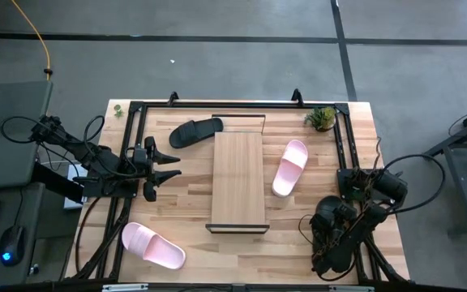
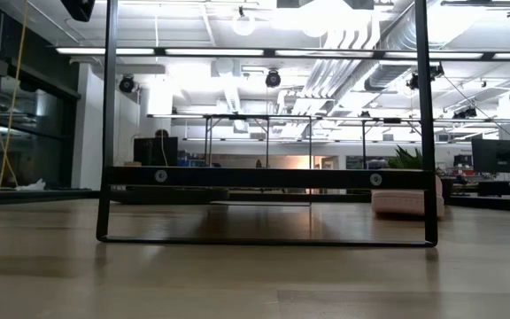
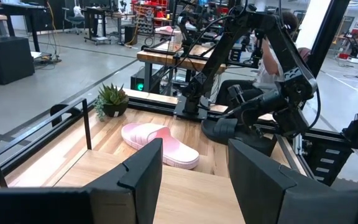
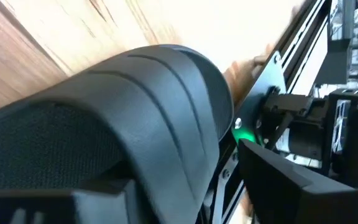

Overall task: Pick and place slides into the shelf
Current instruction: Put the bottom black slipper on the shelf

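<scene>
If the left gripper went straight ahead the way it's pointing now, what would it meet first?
Most likely the shelf: the open left gripper points across it, toward the pink slide beyond. If it passes above the board, that slide comes first.

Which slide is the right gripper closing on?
The black slide at the right gripper, near the table's right edge; the other black slide lies untouched behind the shelf.

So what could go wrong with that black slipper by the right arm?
The black slide sits right at the right gripper, close to the table's frame rail. A shallow grab on its wide strap might slip. On the way to the shelf, it could bump the pink slide lying just beside the board. The left gripper hovers open on the shelf's other side, so the arms might crowd each other.
</scene>
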`<act>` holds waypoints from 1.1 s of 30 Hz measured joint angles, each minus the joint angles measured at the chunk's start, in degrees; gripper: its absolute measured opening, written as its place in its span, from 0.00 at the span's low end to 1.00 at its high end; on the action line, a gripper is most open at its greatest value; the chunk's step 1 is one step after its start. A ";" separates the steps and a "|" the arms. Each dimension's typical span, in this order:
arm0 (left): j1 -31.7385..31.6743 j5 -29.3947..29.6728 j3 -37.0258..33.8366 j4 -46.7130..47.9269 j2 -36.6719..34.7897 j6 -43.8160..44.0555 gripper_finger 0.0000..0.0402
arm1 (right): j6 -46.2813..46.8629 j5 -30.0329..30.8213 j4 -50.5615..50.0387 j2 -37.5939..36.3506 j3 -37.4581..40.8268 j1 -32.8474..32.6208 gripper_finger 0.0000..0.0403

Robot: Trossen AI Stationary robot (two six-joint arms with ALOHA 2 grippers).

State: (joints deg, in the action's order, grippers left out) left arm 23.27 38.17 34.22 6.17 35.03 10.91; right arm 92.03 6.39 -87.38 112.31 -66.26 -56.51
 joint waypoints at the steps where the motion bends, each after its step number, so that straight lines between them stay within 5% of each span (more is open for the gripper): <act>1: 0.00 0.00 0.00 0.00 0.00 0.01 0.42 | 0.56 -0.35 0.22 0.00 0.00 -0.01 0.45; 12: 0.00 0.00 0.00 -0.02 0.00 -0.02 0.42 | 1.99 -0.68 1.91 0.00 0.00 -0.02 0.03; 19: 0.00 0.00 0.00 -0.02 0.00 -0.08 0.42 | 2.99 -0.09 2.10 0.00 -0.36 -0.02 0.01; 33: 0.00 -0.01 0.00 0.00 0.00 -0.06 0.42 | 9.93 10.74 -2.60 -2.37 -5.35 0.15 0.00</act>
State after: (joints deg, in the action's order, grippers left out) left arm 23.27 38.16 34.22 6.17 35.03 10.85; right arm 101.96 17.13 -89.98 109.95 -71.61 -56.36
